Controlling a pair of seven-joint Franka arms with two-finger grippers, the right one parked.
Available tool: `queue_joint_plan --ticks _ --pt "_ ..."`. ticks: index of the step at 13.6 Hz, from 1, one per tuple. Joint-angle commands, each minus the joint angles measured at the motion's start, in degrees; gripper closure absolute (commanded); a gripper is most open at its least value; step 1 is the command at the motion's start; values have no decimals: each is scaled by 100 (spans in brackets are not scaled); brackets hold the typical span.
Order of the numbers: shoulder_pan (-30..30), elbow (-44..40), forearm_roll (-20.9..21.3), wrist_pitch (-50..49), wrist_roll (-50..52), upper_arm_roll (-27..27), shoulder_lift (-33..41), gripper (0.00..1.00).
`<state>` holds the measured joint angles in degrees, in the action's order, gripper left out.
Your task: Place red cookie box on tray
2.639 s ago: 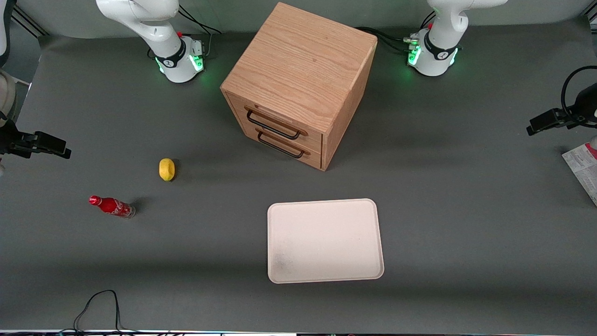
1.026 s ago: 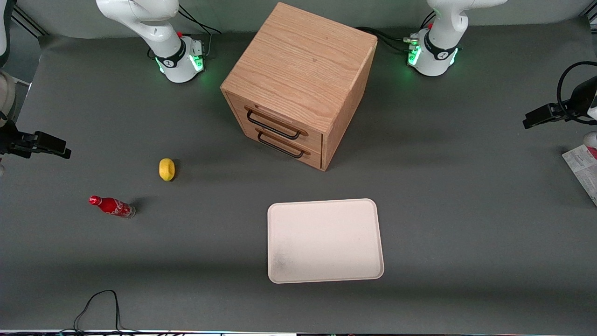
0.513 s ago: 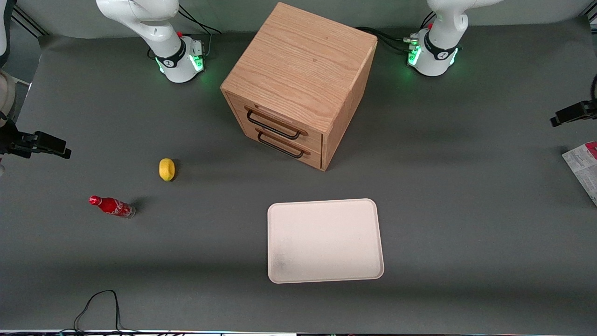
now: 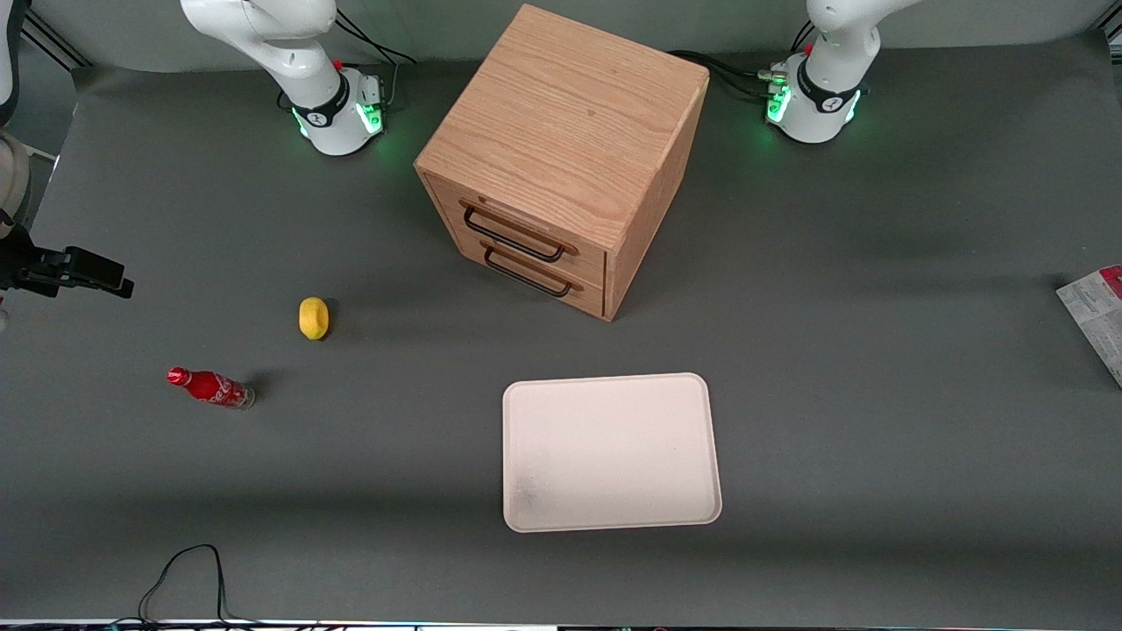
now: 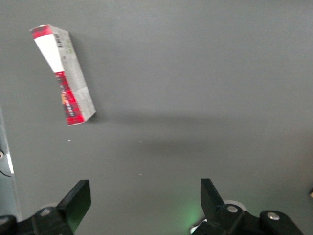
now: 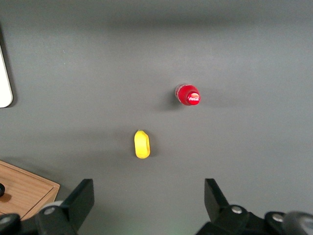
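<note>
The left arm's gripper (image 5: 142, 203) hangs high over bare grey mat at the working arm's end of the table, out of the front view's sight. Its fingers (image 5: 77, 198) are spread wide apart with nothing between them.

The red cookie box (image 5: 62, 74) lies flat on the mat, well apart from the gripper, tilted at a slant, its red-and-white printed face up. In the front view only a corner of it shows at the table's edge (image 4: 1096, 317), far off toward the working arm's end.

The tray (image 4: 611, 452) sits in the middle of the table, near the front camera, with a faint grey smudge at one corner. The wooden drawer cabinet (image 4: 565, 153) stands farther from the camera than the tray, both drawers shut.

Toward the parked arm's end, a yellow lemon (image 4: 313, 317) and a small red cola bottle (image 4: 210, 387) lie near each other but apart, the bottle nearer the camera.
</note>
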<state>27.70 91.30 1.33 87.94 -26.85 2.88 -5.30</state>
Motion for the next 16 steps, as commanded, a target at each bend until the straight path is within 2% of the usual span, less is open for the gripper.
queue_joint_plan --ticks 1,5,7,9,11,14,15,16 --pt "524 -455 69 -40 -731 -68 -339 0" --pt "1263 -1008 113 -58 -1963 -68 -779 0" --pt "1265 -1123 393 -49 -1991 -68 -824 0" --pt "1264 -1132 430 -14 -1947 -68 -832 0" --pt "1230 -1115 648 300 -1938 -77 -946 0" --pt "1421 -1106 449 626 -1692 -77 -1183 0" --pt "1536 -1089 21 793 -1475 -68 -1219 0" --pt "1659 -1080 -236 882 -959 -68 -1263 0"
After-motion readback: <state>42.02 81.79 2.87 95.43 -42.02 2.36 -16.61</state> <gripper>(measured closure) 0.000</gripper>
